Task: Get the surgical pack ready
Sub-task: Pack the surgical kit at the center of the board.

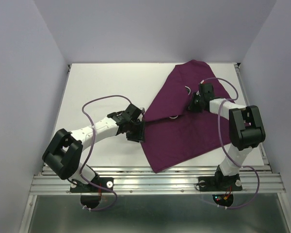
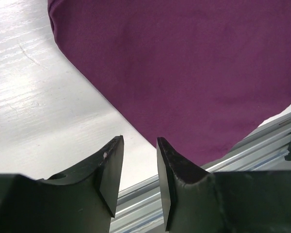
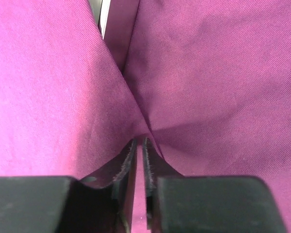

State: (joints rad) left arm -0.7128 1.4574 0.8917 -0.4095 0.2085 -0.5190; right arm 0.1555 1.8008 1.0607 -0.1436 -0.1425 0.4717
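The dark-purple cloth (image 1: 184, 131) lies on the white table (image 1: 102, 87), right of the middle, with its upper part folded over along a diagonal. My left gripper (image 1: 137, 130) sits at the cloth's left edge, open and empty. In the left wrist view its fingers (image 2: 139, 141) hover over bare table just short of the cloth (image 2: 184, 63). My right gripper (image 1: 195, 104) is on the upper fold. In the right wrist view it (image 3: 140, 141) is nearly shut at the fold's edge, with no cloth pinched. The tray, scissors, forceps, gauze and packets are hidden or out of view.
Two small pale curved bits (image 1: 186, 89) (image 1: 173, 116) peek out at the folds; I cannot tell what they are. A metal rail (image 1: 155, 182) runs along the near table edge, also in the left wrist view (image 2: 262, 141). Lilac walls enclose the table.
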